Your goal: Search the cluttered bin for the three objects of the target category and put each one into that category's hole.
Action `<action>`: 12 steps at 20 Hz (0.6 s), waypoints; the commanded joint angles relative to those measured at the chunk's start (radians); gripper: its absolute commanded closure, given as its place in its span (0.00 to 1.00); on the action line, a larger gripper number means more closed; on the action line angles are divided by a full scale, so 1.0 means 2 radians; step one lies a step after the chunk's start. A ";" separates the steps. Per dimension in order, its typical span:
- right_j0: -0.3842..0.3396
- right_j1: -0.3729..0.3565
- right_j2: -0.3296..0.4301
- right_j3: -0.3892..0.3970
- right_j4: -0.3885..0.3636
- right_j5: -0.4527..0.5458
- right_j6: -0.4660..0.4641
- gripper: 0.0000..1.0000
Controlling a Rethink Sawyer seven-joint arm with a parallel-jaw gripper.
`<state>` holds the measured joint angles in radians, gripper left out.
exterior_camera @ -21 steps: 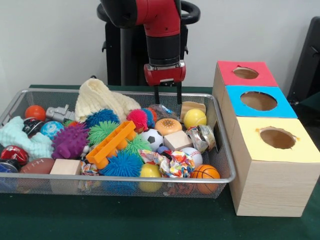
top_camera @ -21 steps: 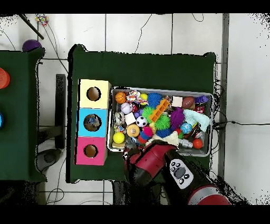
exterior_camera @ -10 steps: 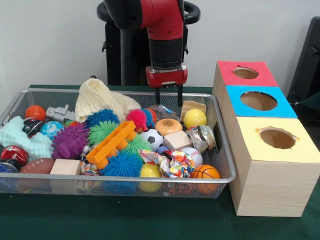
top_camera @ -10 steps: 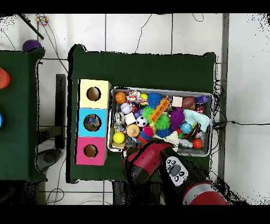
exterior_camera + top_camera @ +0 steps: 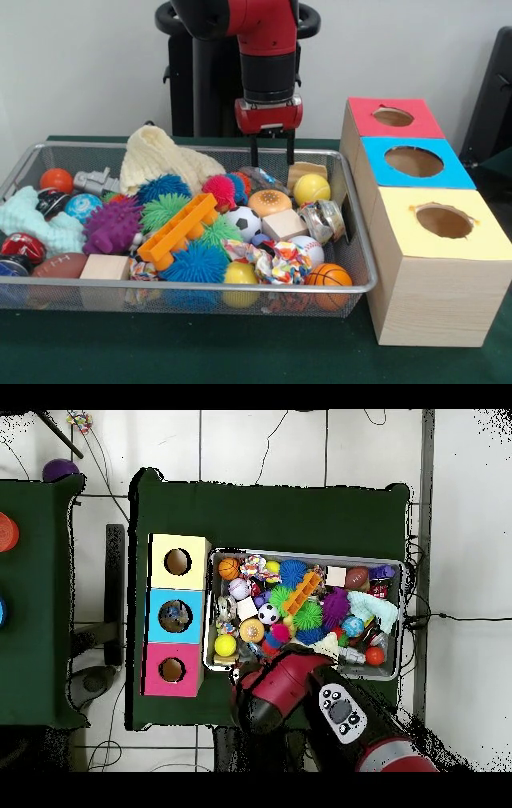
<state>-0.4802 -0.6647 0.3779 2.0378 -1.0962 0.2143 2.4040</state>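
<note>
The gripper [image 5: 270,154] hangs at upper centre of the front view, over the far edge of the bin [image 5: 240,286], its two fingers parted and nothing held between them. The target category is not stated, so the task's things cannot be fixed with certainty; several balls are judged likely candidates. The yellow ball [image 5: 311,189] lies just right of and below the gripper, near the bin's right wall, with the soccer ball [image 5: 242,222], the baseball [image 5: 308,248] and the basketball [image 5: 329,277] lower in the frame. These are judged light and smooth, apt to roll or squirt out of a pinch, so hold is best taken across the widest part from straight above. The spiky balls [image 5: 194,262] are judged soft and yielding, easily gripped by their bristles. Around the yellow ball, a wood piece [image 5: 308,170], a tan disc [image 5: 269,202] and a wood block [image 5: 284,225] are crowded close, and a knit cloth [image 5: 164,158] is heaped at upper left of the bin. An orange brick [image 5: 177,230] lies across the middle. The three boxes [image 5: 422,228] with holes stand at right, unobstructed.
</note>
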 commanded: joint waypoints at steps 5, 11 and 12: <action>-0.027 -0.034 0.073 0.002 0.014 0.074 -0.134 0.00; -0.049 -0.022 0.097 -0.007 0.017 0.094 -0.161 0.00; -0.054 -0.020 0.103 -0.010 0.018 0.098 -0.169 0.00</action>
<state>-0.5381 -0.7205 0.4643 2.0579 -1.0829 0.2697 2.4038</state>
